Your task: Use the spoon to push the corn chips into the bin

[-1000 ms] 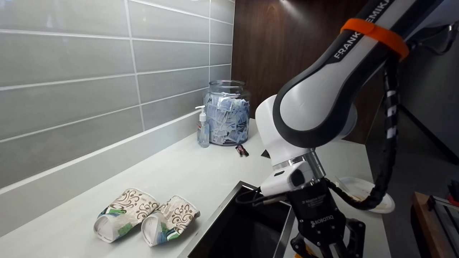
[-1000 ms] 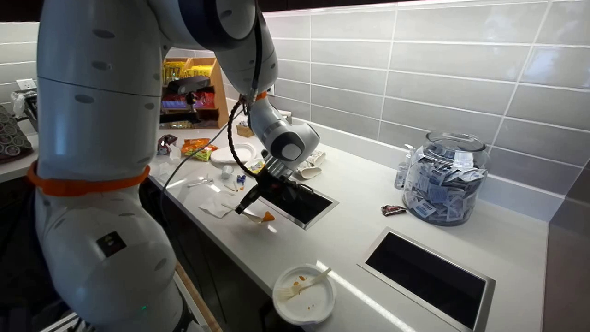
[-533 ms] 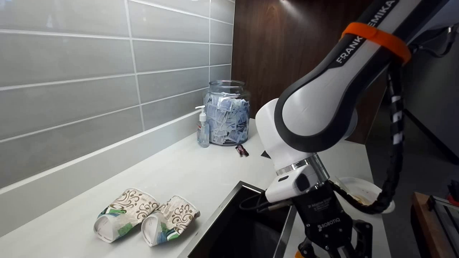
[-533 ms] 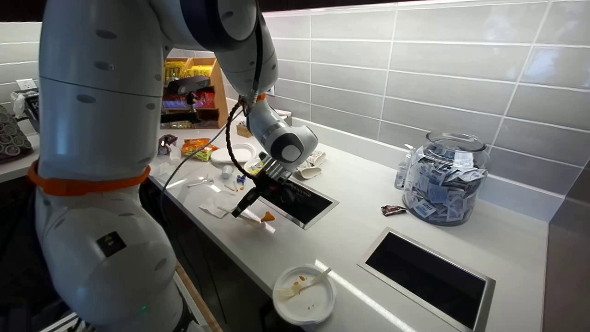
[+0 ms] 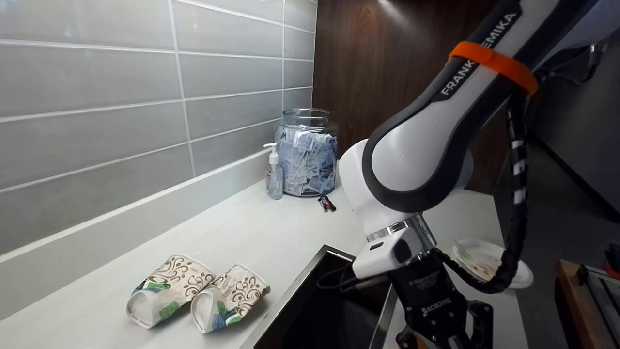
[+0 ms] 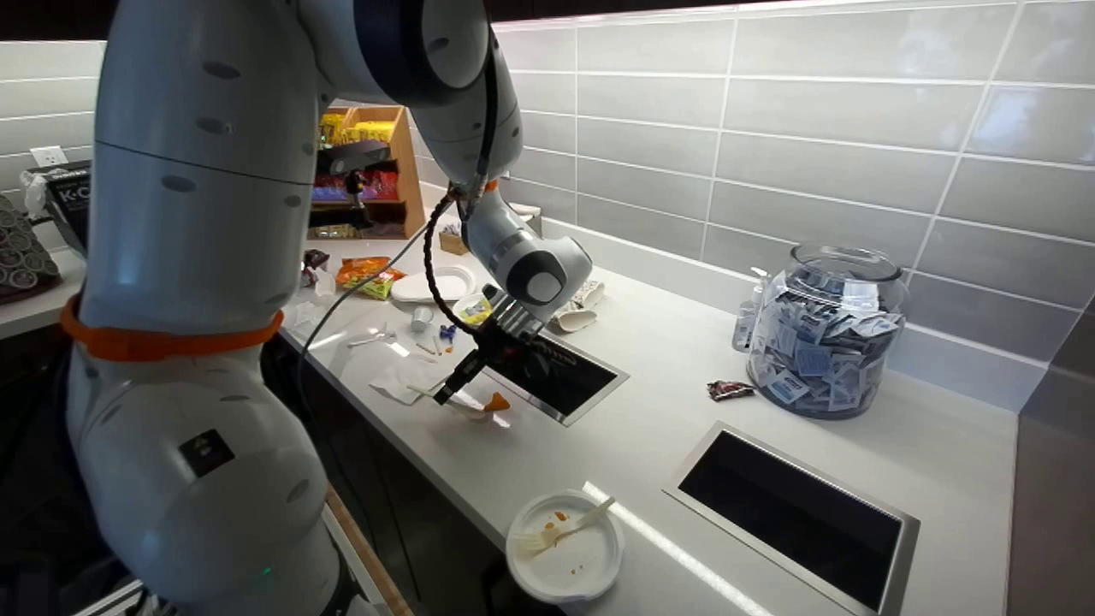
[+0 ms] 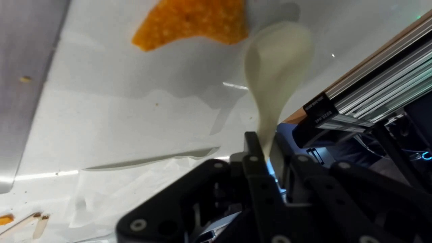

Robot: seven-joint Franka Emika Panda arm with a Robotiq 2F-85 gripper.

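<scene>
The pale cream spoon (image 7: 278, 59) is held in my gripper (image 7: 265, 145), with the fingers shut on its handle and the oval bowl pointing away from them. An orange corn chip (image 7: 199, 22) lies on the counter beside the bowl; a narrow gap shows between them in the wrist view. In an exterior view my gripper (image 6: 442, 397) is low over the counter, with the chip (image 6: 496, 402) between the spoon and the bin's metal rim (image 6: 594, 399). The bin is a dark rectangular opening. In an exterior view (image 5: 290, 294) my fingertips are cut off below.
Two crumpled patterned paper cups (image 5: 177, 283) lie past the bin. A white napkin (image 6: 395, 381) lies behind the gripper. A white plate (image 6: 569, 583) with a fork sits at the counter edge. There are another dark opening (image 6: 796, 518) and a clear jar (image 6: 825, 342).
The gripper and spoon shifted slightly away from the chip, then a little back toward it. The arm turned slightly. The spoon stays gripped, and the chip has hardly moved.
</scene>
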